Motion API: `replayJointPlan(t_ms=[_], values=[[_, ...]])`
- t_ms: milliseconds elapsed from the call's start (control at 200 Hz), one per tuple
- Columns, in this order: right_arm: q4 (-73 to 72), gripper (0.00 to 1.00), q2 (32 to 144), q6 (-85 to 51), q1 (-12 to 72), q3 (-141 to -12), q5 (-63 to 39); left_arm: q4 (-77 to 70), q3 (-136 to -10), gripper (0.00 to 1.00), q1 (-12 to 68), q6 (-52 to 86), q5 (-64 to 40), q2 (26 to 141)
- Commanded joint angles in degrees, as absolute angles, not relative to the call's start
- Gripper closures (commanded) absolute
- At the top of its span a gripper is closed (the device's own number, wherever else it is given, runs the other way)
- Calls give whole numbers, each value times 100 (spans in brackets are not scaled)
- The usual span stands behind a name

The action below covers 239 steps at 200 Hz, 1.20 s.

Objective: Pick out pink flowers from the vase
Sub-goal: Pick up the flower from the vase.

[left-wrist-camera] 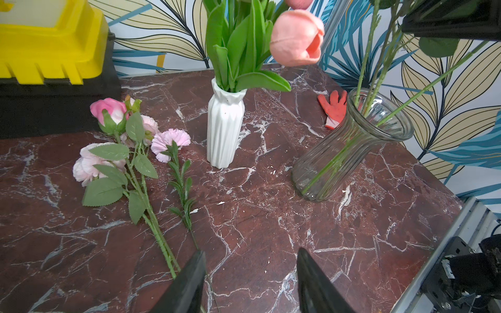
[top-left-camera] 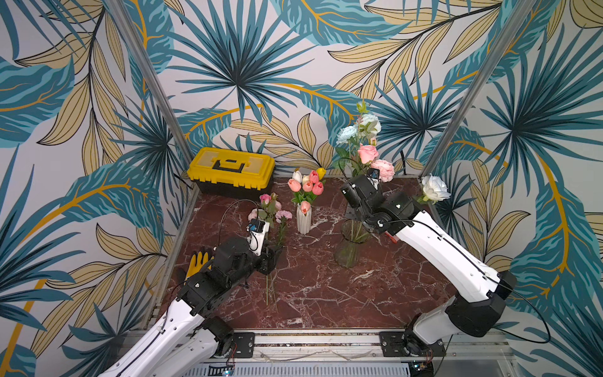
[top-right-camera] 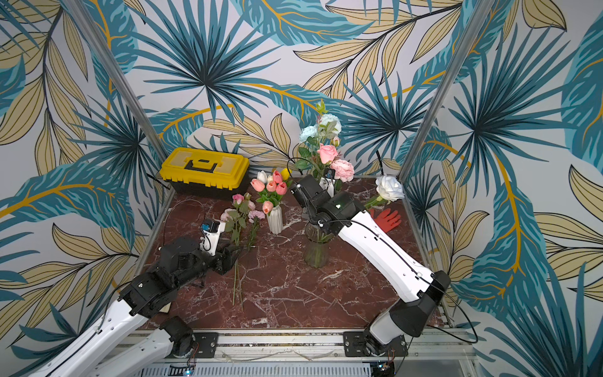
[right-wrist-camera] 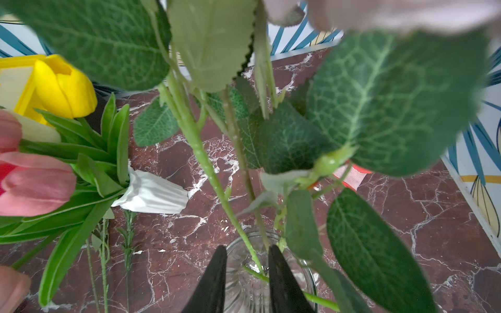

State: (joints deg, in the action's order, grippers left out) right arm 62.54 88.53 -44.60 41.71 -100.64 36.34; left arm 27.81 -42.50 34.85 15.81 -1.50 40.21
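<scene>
Mid-pick: right gripper (right-wrist-camera: 247, 248) spread astride a stem (right-wrist-camera: 245, 238) at the glass vase (top-left-camera: 350, 248) mouth, rose (top-left-camera: 367, 153) and peony (top-left-camera: 383, 169) standing in it, left gripper (left-wrist-camera: 250, 250) spread, empty, beside laid pinks (top-left-camera: 283, 215); next, pinch that stem, lift straight up

Covered, cropped and blurred

In a top view the right arm (top-left-camera: 440, 251) covers part of the mouth of the glass vase (top-left-camera: 349, 254) and all but a sliver of the red glove (top-left-camera: 393, 238), and the left arm (top-left-camera: 228, 261) hides much of the yellow glove (top-left-camera: 196, 262). In the right wrist view a pink bloom (right-wrist-camera: 393, 10) is a blur cut by the edge; the right gripper (right-wrist-camera: 247, 248) shows only finger ends, a stem (right-wrist-camera: 199, 143) between them, contact unclear. The left wrist view crops the toolbox (left-wrist-camera: 48, 40) and a pink tulip (left-wrist-camera: 298, 3).
</scene>
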Motion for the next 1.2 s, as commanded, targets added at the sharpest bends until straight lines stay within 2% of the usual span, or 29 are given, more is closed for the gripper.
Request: replayJointPlan(t_ms=[0,841,1096,1192], values=[[6052,72,8921,-4545,4162,-9842,3876,2650,-4280,45,3507,1503,-191,3929],[5529,79,9035,-4536,3905,-9169,3879,2654,-4258,45,3542,1459,-159,3832],[5380,90,8951,-4481,3902,-9015,3834,2646,-4254,45,3551,1445,-132,3830],[5375,90,8895,-4377,3903,-8991,3787,2649,-4254,45,3546,1450,-129,3832]])
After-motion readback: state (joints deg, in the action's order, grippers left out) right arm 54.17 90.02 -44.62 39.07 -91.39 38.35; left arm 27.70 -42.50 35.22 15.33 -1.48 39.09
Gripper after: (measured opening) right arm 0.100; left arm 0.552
